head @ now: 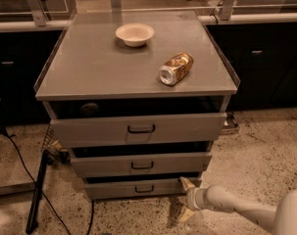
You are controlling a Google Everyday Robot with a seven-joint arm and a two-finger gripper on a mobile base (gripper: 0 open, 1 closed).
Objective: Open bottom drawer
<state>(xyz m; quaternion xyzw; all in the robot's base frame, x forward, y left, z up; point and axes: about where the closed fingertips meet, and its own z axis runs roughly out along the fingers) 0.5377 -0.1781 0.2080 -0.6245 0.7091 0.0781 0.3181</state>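
Observation:
The bottom drawer [113, 189] is the narrowest, shallowest grey front at the foot of the cabinet, with a small dark loop handle [144, 188] at its centre. It stands out a little, with a dark gap above it. My gripper [185, 199] is low at the drawer's right end, near the floor, on a white arm coming in from the lower right. Its two pale fingers are spread apart, one up by the drawer's right corner [187, 182], one lower by the floor [184, 215]. It holds nothing.
Above are the mid-sized drawer [138, 164] and the widest top drawer [138, 129], both slightly out. On the cabinet top [89, 67] stand a white bowl [134, 34] and a lying can [175, 68]. A black cable and stand [37, 190] lie on the speckled floor at left.

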